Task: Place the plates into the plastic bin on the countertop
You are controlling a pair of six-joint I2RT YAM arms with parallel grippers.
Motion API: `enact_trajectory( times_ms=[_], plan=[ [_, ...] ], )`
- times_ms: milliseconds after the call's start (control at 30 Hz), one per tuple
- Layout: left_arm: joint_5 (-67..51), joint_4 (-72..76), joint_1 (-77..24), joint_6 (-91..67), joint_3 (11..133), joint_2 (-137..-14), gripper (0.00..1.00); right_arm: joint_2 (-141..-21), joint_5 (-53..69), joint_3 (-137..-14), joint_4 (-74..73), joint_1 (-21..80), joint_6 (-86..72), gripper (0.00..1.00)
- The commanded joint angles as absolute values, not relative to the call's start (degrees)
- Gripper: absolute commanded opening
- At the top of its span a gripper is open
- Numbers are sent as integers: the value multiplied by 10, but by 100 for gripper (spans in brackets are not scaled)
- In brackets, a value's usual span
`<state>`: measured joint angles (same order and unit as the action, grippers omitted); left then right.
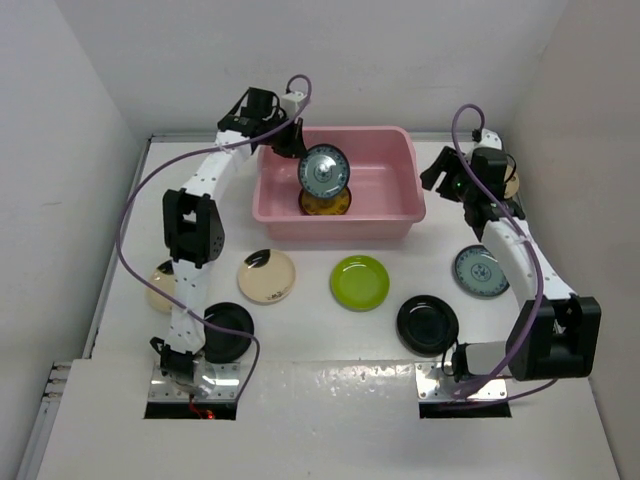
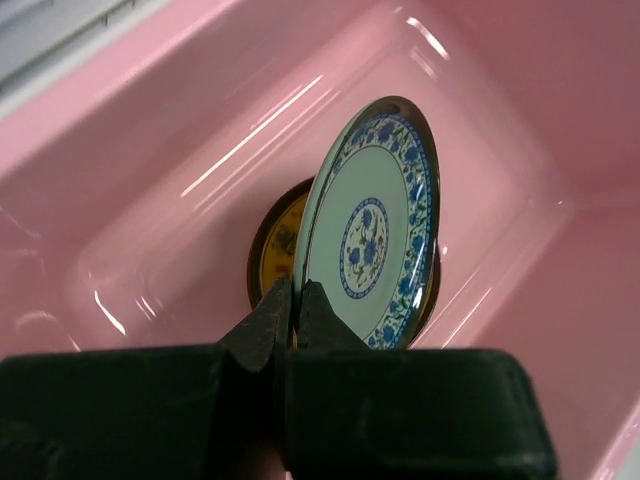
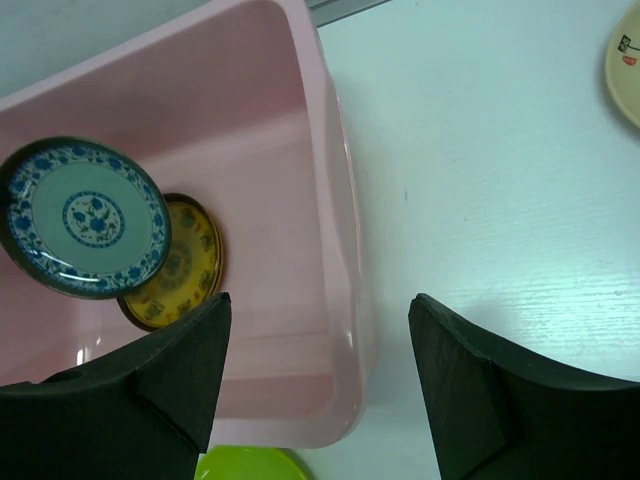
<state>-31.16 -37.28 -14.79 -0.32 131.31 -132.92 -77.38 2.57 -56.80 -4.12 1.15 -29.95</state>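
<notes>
The pink plastic bin stands at the back middle of the white countertop. My left gripper is shut on the rim of a blue-and-white patterned plate and holds it on edge above the bin floor. In the left wrist view the jaws pinch this plate. A yellow-patterned plate lies flat in the bin below it. My right gripper is open and empty, over the bin's right rim.
On the countertop lie a cream plate with a dark mark, a lime green plate, two black plates, a pale teal plate, a beige plate and a cream plate at the far right.
</notes>
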Motion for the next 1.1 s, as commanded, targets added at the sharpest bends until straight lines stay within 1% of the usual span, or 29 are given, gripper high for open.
enact_trajectory(
  times_ms=[0,167,200,267,300,367,400,433,500,533,600,633,700,733,800,833,867,933,1000,1067],
  plan=[
    [-308,-332,-142,-17,1292,-1302,0,-753,25,-563,-40,5,-294,71],
    [-321,-332,-147,-17,1240,-1307,0,-757,31,-565,-40,4,-301,72],
    [-321,-327,-147,-17,1235,-1318,3,-758,32,-566,-40,3,-305,72],
    [-321,-327,-152,-10,1235,-1324,11,-762,38,-569,-40,-24,-328,76],
    [-316,-327,-152,-4,1235,-1333,17,-764,40,-570,-41,-27,-337,76],
    [-308,-327,-152,-4,1241,-1349,22,-776,48,-578,-48,-46,-365,77],
    [-302,-327,-158,-4,1254,-1349,30,-780,53,-581,-50,-50,-373,78],
    [-302,-327,-158,3,1259,-1357,34,-787,54,-581,-49,-55,-388,80],
    [-297,-327,-158,3,1272,-1362,43,-801,53,-582,-46,-74,-414,80],
    [-297,-327,-163,8,1283,-1362,49,-804,51,-581,-41,-84,-430,80],
    [-288,-322,-169,14,1295,-1362,54,-825,42,-573,-33,-104,-465,81],
    [-281,-316,-169,19,1302,-1362,59,-831,35,-571,-26,-111,-475,81],
    [-267,-316,-169,19,1308,-1349,61,-860,15,-564,-9,-133,-516,81],
    [-259,-311,-169,25,1315,-1339,62,-869,-16,-565,-4,-135,-523,79],
    [-252,-311,-169,25,1315,-1323,64,-916,-40,-575,20,-150,-541,75],
    [-252,-311,-169,25,1315,-1313,66,-945,-77,-604,16,-153,-548,73],
    [-252,-311,-164,25,1315,-1292,66,-959,-87,-614,13,-160,-562,73],
    [-261,-316,-149,30,1308,-1275,66,-1012,-116,-650,14,-165,-589,69],
    [-261,-341,-129,30,1303,-1255,66,-1056,-145,-663,18,-170,-615,68],
    [-261,-358,-119,51,1290,-1244,66,-1077,-173,-689,22,-174,-650,66]
  ],
)
